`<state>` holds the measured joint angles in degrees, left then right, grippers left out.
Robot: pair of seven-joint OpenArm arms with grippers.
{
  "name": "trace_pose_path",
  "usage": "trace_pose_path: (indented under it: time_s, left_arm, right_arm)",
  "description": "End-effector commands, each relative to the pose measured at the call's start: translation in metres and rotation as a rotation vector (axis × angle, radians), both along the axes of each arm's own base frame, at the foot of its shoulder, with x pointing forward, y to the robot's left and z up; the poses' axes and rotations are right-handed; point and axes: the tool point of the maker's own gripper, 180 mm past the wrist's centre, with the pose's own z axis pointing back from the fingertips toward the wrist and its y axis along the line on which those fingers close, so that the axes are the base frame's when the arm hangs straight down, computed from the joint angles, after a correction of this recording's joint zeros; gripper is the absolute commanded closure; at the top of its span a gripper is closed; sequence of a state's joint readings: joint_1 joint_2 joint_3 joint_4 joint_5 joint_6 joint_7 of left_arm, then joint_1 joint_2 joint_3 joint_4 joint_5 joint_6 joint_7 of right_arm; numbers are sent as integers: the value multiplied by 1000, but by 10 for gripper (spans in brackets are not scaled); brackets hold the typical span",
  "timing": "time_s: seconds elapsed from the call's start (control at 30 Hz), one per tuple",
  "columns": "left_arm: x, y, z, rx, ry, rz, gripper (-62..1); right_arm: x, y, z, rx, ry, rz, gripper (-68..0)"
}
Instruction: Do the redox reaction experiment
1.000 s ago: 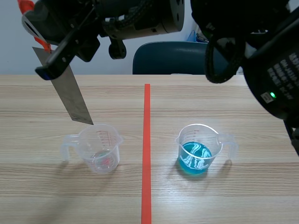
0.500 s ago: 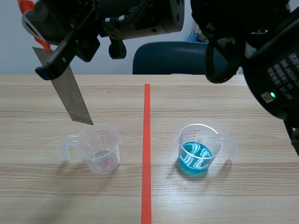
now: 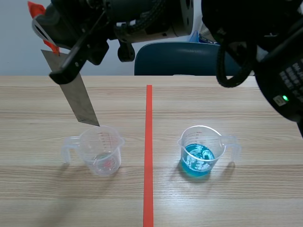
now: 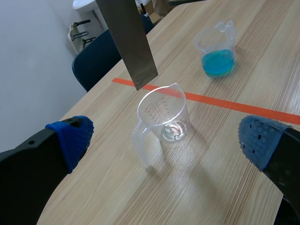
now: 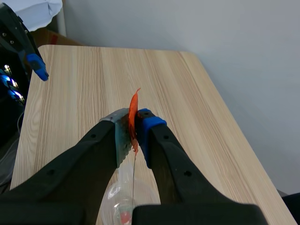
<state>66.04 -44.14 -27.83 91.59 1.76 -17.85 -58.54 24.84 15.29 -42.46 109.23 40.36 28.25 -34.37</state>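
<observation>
A grey metal strip point(image 3: 78, 94) with orange tape at its top hangs tilted, and my right gripper point(image 3: 59, 71) is shut on its upper end. Its lower tip sits just above the far left rim of a clear measuring cup point(image 3: 100, 150) that holds only a little clear liquid. In the right wrist view the strip point(image 5: 132, 180) shows edge-on between the fingers point(image 5: 152, 129), above the cup point(image 5: 123, 206). My left gripper point(image 4: 166, 154) is open, with the clear cup point(image 4: 164, 117) and the strip point(image 4: 129, 42) ahead of it. A second cup point(image 3: 199, 151) with blue liquid stands right of the tape line.
A blue chair point(image 3: 180, 59) stands behind the table's far edge. The right arm crosses the top of the scene from the right. One blue pad of the left gripper point(image 5: 36, 65) shows beyond the table's end in the right wrist view.
The right gripper and the strip have shifted a little to the right, bringing the strip's lower tip closer over the clear cup. Both cups stay put.
</observation>
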Motion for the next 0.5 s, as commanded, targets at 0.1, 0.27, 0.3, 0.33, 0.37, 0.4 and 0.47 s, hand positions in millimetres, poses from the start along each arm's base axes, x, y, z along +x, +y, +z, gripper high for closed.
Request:
trace_pose_path:
  time_s: [0.1,0.27,0.3,0.33,0.37,0.4,0.47]
  left_arm:
    - [0,-1,4,-16,-13,-1,-623]
    - [0,-1,4,-16,-13,-2,-623]
    - [0,-1,4,-15,-13,-5,-623]
    - [0,-1,5,-12,-13,-14,-623]
    - [1,-2,5,-7,-12,-26,-623]
    - [2,-3,5,-3,-12,-38,-623]
    - [4,-5,5,13,-8,-70,-623]
  right_arm:
    - [0,-9,5,8,-23,1,-11]
    - [-16,-23,13,10,-78,26,-11]
    - [-20,-26,14,11,-85,27,-11]
    - [-22,-30,15,13,-92,24,-11]
    - [-25,-35,16,16,-96,19,-11]
    - [-28,-39,16,16,-98,13,-11]
    - [-32,-48,16,14,-100,-4,-10]
